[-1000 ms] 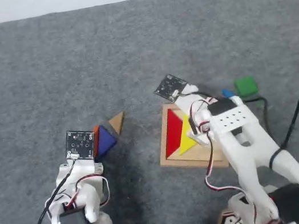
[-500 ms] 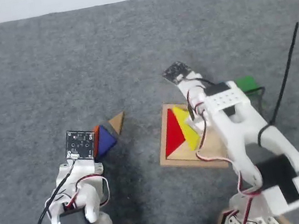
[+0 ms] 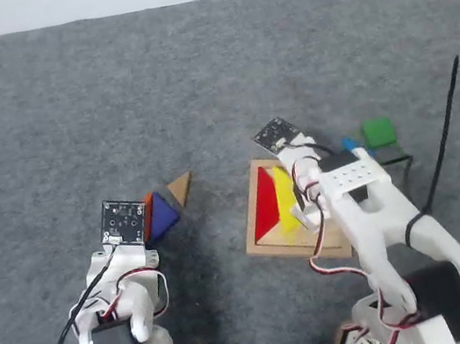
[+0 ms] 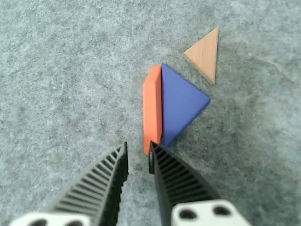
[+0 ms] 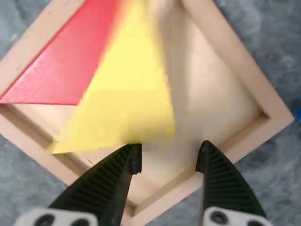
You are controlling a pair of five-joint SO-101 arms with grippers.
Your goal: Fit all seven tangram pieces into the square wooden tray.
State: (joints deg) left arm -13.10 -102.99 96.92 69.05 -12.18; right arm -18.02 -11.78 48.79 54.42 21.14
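Here, a square wooden tray (image 5: 244, 80) with a raised rim is seen beneath the right jaws, which are held open and empty over its bare floor. A flat yellow triangle (image 5: 127, 94) is laid just ahead of their tips, with a red triangle (image 5: 61, 70) beside it and farther off. The right arm is bent down over the tray. The ribbed left jaws are parted narrowly, with nothing gripped. Just ahead of them an orange slab (image 4: 152, 110) is pressed against a blue triangle (image 4: 181, 103), and a bare-wood triangle (image 4: 205, 54) is set beyond on the grey felt surface (image 4: 56, 56).
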